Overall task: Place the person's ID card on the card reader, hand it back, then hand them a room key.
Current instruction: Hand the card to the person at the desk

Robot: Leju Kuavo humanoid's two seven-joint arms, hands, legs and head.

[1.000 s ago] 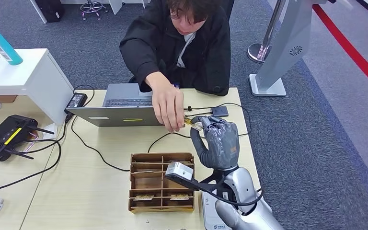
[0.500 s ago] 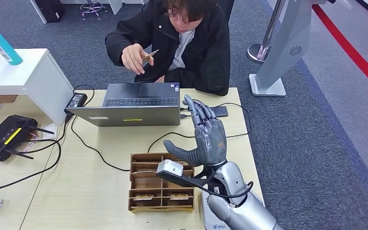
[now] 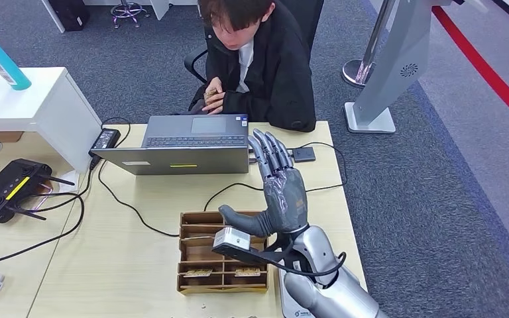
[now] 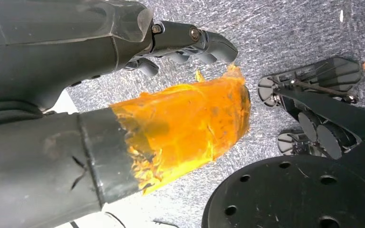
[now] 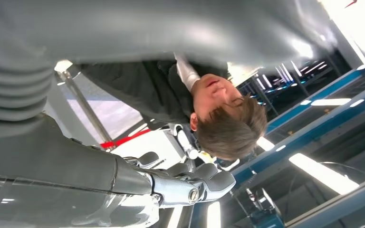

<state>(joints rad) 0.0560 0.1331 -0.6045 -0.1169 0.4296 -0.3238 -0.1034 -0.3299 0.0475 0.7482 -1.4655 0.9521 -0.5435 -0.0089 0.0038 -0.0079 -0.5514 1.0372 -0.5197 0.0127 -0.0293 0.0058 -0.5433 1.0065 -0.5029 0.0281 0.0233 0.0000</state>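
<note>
My right hand (image 3: pixel 282 192) is raised over the table's right side, beside the laptop, fingers straight and spread, holding nothing. Its fingers (image 5: pixel 204 180) also show in the right wrist view, with the person behind them. The person sits behind the laptop and holds the ID card (image 3: pixel 211 95) in both hands at the chest. A wooden organiser (image 3: pixel 192 248) just left of my right forearm has key cards (image 3: pixel 247 271) in its front compartments. My left hand (image 4: pixel 123 99) hangs over the carpet, its thumb wrapped in orange tape and its fingers (image 4: pixel 190 40) apart from it, holding nothing.
An open laptop (image 3: pixel 192 142) stands mid-table, with a small dark box (image 3: pixel 303 154) on a cable at its right. Beneath my right forearm lies a white flat device (image 3: pixel 290 301). Cables cross the table. A black controller (image 3: pixel 10 189) and a white shelf (image 3: pixel 33 106) are at the left.
The person took the card from my right hand's fingertips and drew it back to the chest. My right hand opened, its fingers now straight and spread.
</note>
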